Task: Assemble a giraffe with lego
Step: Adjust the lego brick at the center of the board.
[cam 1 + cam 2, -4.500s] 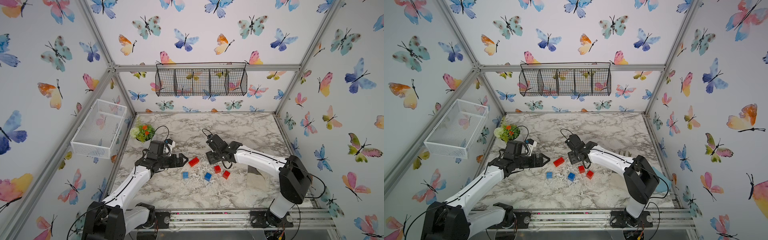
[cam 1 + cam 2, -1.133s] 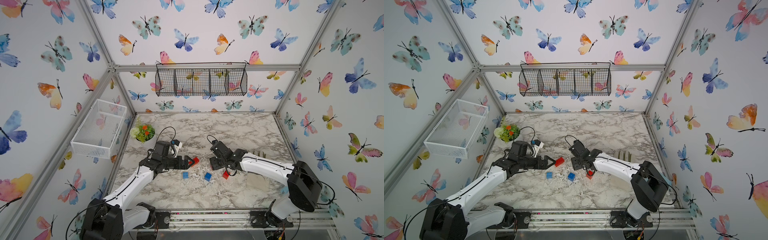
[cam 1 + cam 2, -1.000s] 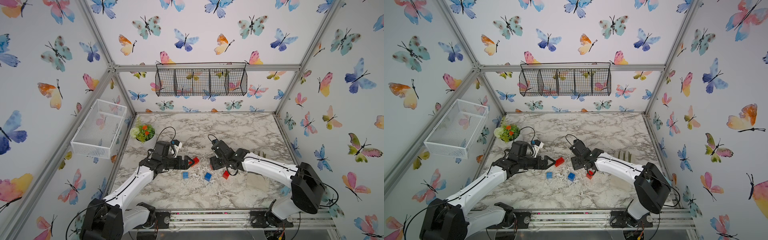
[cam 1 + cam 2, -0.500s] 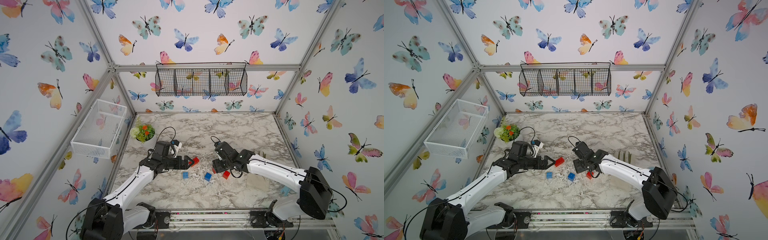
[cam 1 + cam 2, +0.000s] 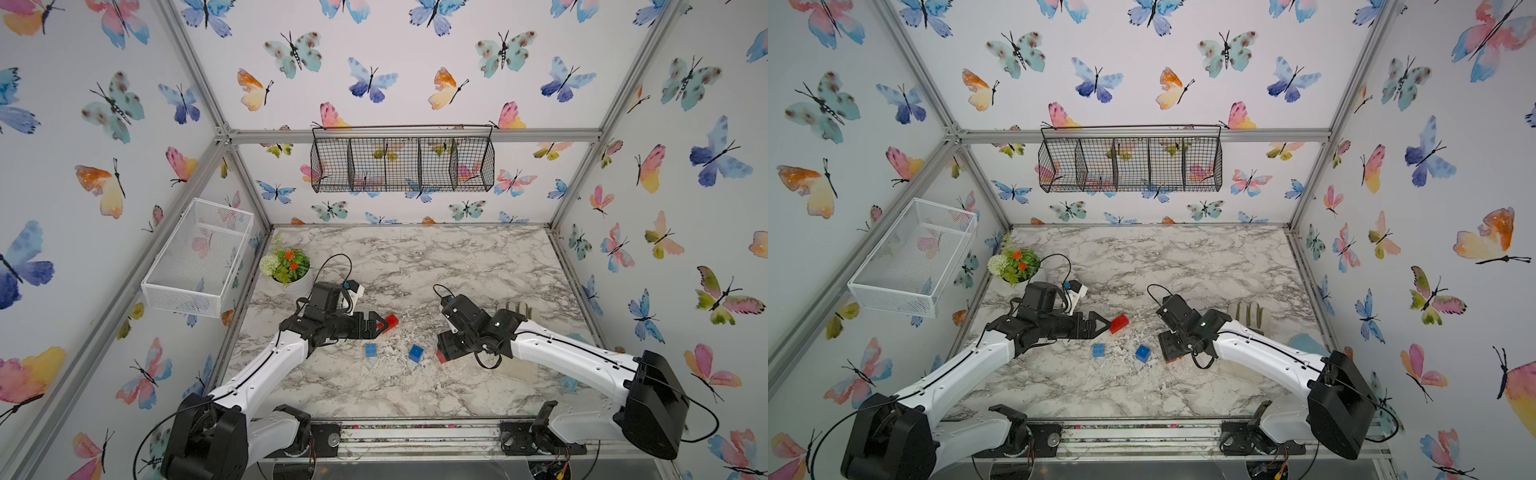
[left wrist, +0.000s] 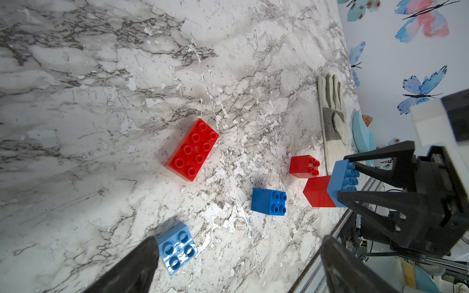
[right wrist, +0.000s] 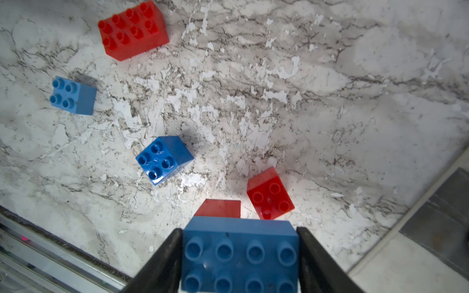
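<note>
Right wrist view: my right gripper [image 7: 239, 256] is clamping the long blue brick [image 7: 239, 250] between both fingers [image 7: 157, 266], studs facing the camera, jaws roughly half spread. A small red brick [image 7: 218, 208] is sitting directly under it, touching; whether the two are joined I cannot tell. Another small red brick [image 7: 269, 194] is lying just beside it. The left wrist view is showing that grip from the side, which the top views are hiding behind my wrist. My left gripper [image 6: 238, 263] is hanging released, holding nothing, one finger just beside the pale blue brick [image 6: 177, 247]. Beyond those fingers are lying the dark blue brick [image 6: 269, 201] and the long red brick [image 6: 192, 149]. No giraffe is standing yet.
</note>
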`<action>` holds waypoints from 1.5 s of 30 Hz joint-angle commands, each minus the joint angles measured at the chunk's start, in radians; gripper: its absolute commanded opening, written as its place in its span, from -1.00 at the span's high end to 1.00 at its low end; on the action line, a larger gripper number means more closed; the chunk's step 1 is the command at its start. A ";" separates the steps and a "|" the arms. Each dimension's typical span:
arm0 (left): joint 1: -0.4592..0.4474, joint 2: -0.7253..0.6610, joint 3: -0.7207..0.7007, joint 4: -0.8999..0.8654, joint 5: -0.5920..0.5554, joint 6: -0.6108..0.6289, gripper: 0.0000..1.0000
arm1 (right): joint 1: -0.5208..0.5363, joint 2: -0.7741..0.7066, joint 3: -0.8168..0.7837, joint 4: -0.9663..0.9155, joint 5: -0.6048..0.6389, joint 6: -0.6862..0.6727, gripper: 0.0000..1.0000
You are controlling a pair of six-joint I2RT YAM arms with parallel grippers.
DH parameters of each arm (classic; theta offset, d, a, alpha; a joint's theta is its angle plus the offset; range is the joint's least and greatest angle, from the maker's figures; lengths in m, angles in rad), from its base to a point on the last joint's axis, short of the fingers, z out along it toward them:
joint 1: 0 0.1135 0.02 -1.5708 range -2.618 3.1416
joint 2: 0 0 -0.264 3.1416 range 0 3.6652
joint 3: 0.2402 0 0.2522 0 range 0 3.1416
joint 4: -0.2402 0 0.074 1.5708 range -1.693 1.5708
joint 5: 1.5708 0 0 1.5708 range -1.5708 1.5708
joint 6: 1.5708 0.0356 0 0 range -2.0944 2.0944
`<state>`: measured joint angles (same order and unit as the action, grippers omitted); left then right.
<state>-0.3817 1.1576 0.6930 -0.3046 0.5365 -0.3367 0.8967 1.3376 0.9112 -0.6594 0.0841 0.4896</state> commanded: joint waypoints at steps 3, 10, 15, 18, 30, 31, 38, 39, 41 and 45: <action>-0.006 0.011 0.016 -0.011 -0.003 0.016 -0.97 | 0.005 -0.031 -0.041 -0.040 -0.011 0.034 -0.15; -0.006 0.008 0.014 -0.011 -0.003 0.017 -0.97 | 0.005 -0.048 -0.076 -0.059 0.044 0.053 -0.15; -0.006 0.005 0.011 -0.010 -0.001 0.015 -0.97 | 0.004 -0.062 -0.087 -0.081 0.092 0.067 -0.15; -0.006 0.004 0.012 -0.011 -0.002 0.015 -0.97 | 0.004 -0.067 -0.087 -0.091 0.105 0.080 -0.16; -0.007 -0.001 0.008 -0.011 -0.001 0.014 -0.97 | 0.004 -0.078 -0.086 -0.089 0.149 0.120 -0.18; -0.007 -0.003 0.007 -0.011 -0.002 0.013 -0.97 | 0.004 -0.074 -0.084 -0.096 0.151 0.124 -0.18; -0.008 -0.001 0.007 -0.011 -0.001 0.012 -0.97 | 0.004 -0.069 -0.068 -0.105 0.103 0.139 -0.17; -0.006 -0.003 0.007 -0.010 -0.001 0.012 -0.97 | 0.004 -0.068 -0.066 -0.106 0.102 0.146 -0.17; -0.007 -0.003 0.008 -0.010 -0.002 0.012 -0.97 | 0.004 -0.072 -0.073 -0.094 0.100 0.165 -0.16; -0.008 -0.003 0.010 -0.011 -0.001 0.014 -0.97 | 0.004 -0.056 -0.081 -0.091 0.138 0.235 -0.13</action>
<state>-0.3820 1.1625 0.6930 -0.3046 0.5365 -0.3367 0.8967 1.2736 0.8349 -0.7292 0.1978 0.6590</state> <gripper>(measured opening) 0.984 0.664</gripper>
